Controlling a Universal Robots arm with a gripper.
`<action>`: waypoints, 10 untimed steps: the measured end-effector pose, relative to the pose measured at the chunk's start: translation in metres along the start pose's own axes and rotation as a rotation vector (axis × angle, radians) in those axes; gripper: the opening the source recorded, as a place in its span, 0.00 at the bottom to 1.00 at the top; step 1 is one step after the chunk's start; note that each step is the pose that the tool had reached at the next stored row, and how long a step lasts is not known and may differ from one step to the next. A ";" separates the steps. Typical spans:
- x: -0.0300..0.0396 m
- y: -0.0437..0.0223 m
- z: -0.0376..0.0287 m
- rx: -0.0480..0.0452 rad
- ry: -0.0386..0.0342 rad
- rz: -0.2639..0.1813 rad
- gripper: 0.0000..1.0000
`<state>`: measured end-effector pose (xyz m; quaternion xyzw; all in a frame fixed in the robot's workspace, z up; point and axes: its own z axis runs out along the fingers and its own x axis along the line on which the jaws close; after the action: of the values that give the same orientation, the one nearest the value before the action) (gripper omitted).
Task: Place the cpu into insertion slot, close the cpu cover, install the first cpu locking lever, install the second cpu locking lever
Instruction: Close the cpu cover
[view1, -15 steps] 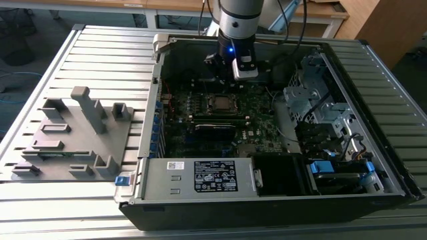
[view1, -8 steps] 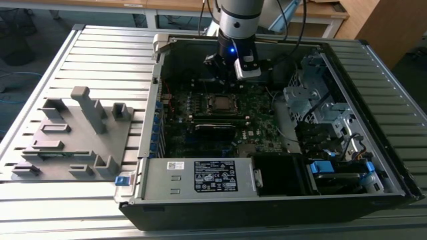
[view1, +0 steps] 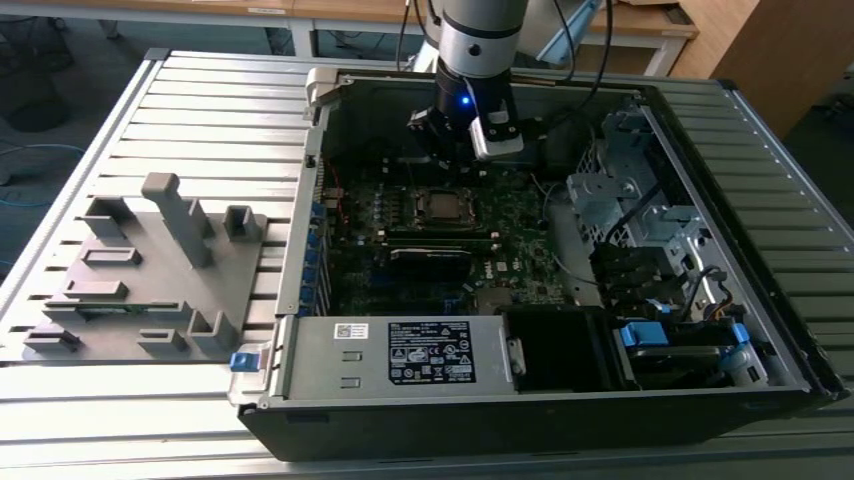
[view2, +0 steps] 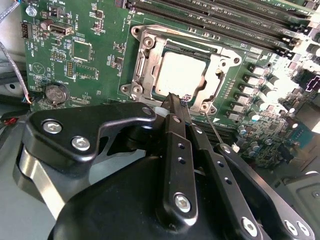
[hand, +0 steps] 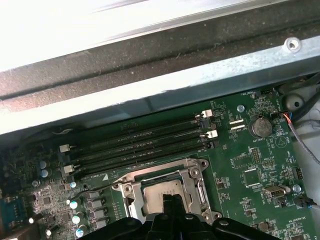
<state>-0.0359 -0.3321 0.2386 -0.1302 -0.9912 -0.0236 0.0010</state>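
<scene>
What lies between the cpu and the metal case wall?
In the first wrist view, long black memory slots lie between the cpu and the case wall.

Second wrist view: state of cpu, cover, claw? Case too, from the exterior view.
cpu: seated in the insertion slot, metal top up.
cpu cover: down flat, framing the cpu.
claw: shut, tips at the cover's edge.
computer case: lying on its side, open, motherboard exposed.

Motherboard (view2: 95, 55) green, cpu (view2: 182, 72) top pale silvery-tan, cpu cover (view2: 146, 67) silver, memory slots (hand: 140, 142) black, gripper (view2: 176, 102) black, jig plate (view1: 140, 300) plain grey.
</scene>
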 end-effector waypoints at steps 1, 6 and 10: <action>0.0000 0.0000 0.0000 0.0000 0.0000 0.000 0.10; 0.0000 0.0000 0.0000 0.0002 0.0014 -0.029 0.10; 0.0000 0.0000 0.0001 0.0007 0.0042 -0.089 0.10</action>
<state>-0.0359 -0.3321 0.2385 -0.0857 -0.9960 -0.0235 0.0020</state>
